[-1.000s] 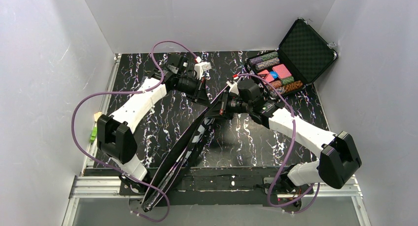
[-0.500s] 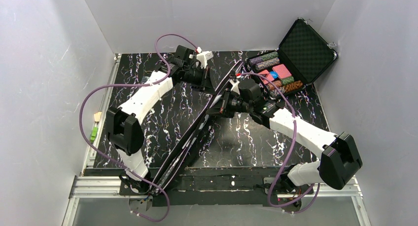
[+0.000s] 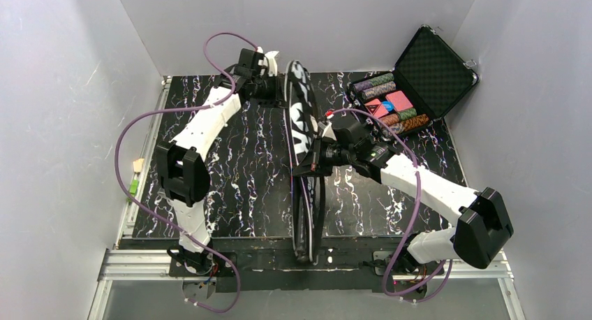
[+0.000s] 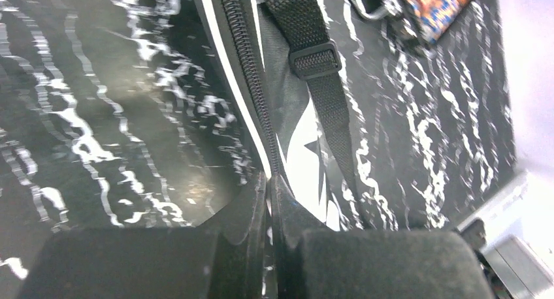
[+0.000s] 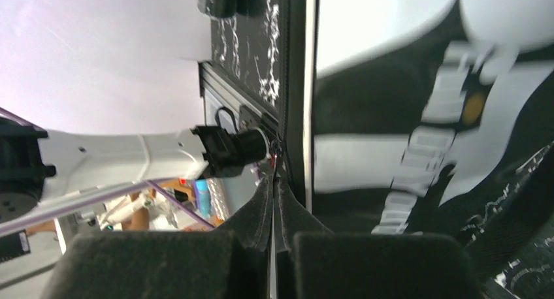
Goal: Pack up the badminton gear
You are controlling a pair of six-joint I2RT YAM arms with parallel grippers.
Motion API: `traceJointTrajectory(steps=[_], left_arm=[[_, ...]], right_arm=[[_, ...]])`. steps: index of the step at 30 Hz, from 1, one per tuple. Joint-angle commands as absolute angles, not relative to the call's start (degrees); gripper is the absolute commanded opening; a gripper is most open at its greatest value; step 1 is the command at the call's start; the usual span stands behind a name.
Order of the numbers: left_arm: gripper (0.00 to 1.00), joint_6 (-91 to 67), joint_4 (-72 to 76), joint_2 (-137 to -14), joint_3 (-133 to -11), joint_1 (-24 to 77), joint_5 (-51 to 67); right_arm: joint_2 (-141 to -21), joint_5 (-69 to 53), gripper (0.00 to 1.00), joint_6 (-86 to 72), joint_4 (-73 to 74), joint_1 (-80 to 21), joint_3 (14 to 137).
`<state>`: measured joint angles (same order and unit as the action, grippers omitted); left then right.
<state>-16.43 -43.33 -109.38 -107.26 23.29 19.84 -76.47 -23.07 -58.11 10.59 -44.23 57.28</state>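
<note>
The long black racket-shaped bag (image 3: 301,124) with white lettering stands on its edge, running from the back wall to the table's near edge. My left gripper (image 3: 282,96) is shut on the bag's zipper edge at its wide far end; the left wrist view shows this grip (image 4: 269,181) beside the zipper (image 4: 245,70) and a webbing strap (image 4: 326,96). My right gripper (image 3: 312,161) is shut on the bag's rim at mid-length, as the right wrist view (image 5: 274,181) shows beside the lettered side (image 5: 392,103). Rackets, shuttlecocks and tube are out of view.
An open black hard case (image 3: 426,72) of coloured poker chips (image 3: 391,107) sits at the back right, close to the right arm. A small green and yellow thing (image 3: 134,180) lies off the table's left rail. White walls enclose the marbled black table (image 3: 230,173).
The left arm has swung the bag's far end toward the back wall. The bag has turned from a diagonal lie to nearly front-to-back, its lettered side now showing. The right grip holds.
</note>
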Motion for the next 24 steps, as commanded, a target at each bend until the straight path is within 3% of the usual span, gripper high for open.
traceJointTrajectory(steps=[1,9,10,12,15,19,24], left_arm=[[0.00,-15.26,-38.64,-107.61,-109.99,20.08,9.92],[0.00,-10.11,-37.57,-103.75,-107.65,19.03,6.47],[0.04,-9.29,-37.92,-103.21,-107.48,19.03,7.12],[0.31,-7.26,-38.32,-101.63,-106.18,19.05,10.42],[0.51,-1.83,-37.40,-97.01,-101.21,19.12,16.04],[0.65,9.73,-32.32,-86.59,-89.47,19.08,22.56],[0.69,24.03,-44.35,-81.76,-86.90,19.00,39.81]], right_arm=[[-73.53,-31.33,0.01,-53.87,15.82,-45.87,61.69],[-73.13,-32.29,0.01,-44.16,25.55,-45.91,63.07],[-73.11,-32.43,0.01,-43.54,26.18,-45.85,62.95],[-73.32,-31.98,0.01,-42.32,27.27,-45.84,63.24],[-74.01,-31.48,0.01,-40.18,29.78,-45.82,64.41],[-74.48,-30.48,0.01,-36.29,35.04,-45.82,67.16],[-74.67,-29.72,0.01,-33.03,40.22,-45.82,69.58]])
